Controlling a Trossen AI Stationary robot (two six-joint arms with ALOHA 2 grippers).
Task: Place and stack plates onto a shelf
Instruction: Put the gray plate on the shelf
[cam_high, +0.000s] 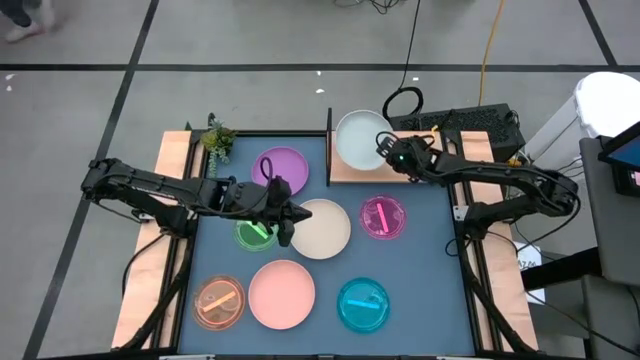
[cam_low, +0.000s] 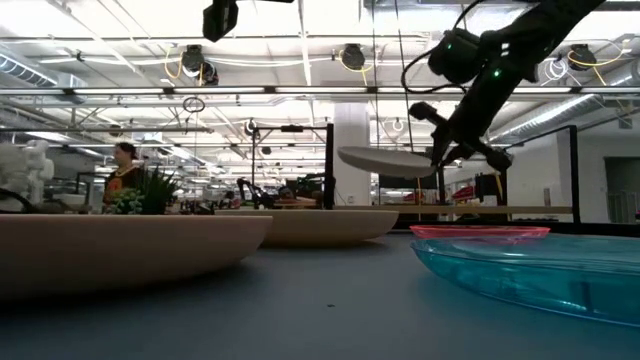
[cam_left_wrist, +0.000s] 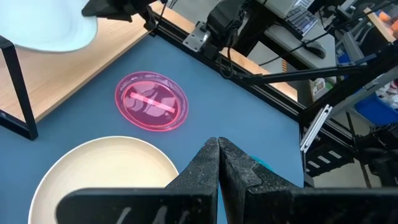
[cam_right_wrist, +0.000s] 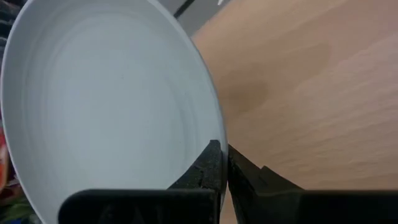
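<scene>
So the desk (cam_high: 440, 300) has that dark blue mat (cam_high: 410, 265) covering most of it, and the shelf (cam_high: 350, 172) is the light wooden board at the far edge with its thin black upright panel (cam_high: 329, 145) on the left end.

Right arm is the one doing stuff: the right gripper (cam_high: 384, 146) is clenched on the rim of the pale mint plate (cam_high: 360, 138), holding it over the shelf board. From the low view the plate (cam_low: 385, 160) is clearly up in the air and about level, not resting on anything. The right wrist view shows the fingers pinched right on the plate's edge with the wood grain behind it.

The other big plates are sitting on the mat: purple plate (cam_high: 281, 167) near the far edge next to the shelf panel, cream plate (cam_high: 322, 228) in the middle, pink plate (cam_high: 281, 294) on the near side.

Left gripper (cam_high: 286, 236) is clenched shut with nothing in it, hanging above the spot between the cream plate and the green dish (cam_high: 251, 234).

Small translucent ones: magenta dish (cam_high: 383, 217) just in front of the shelf, cyan dish (cam_high: 363, 305) and orange dish (cam_high: 219, 303) on the near side, either side of the pink plate. There's also a little plant (cam_high: 217, 139) at the far left corner.
</scene>
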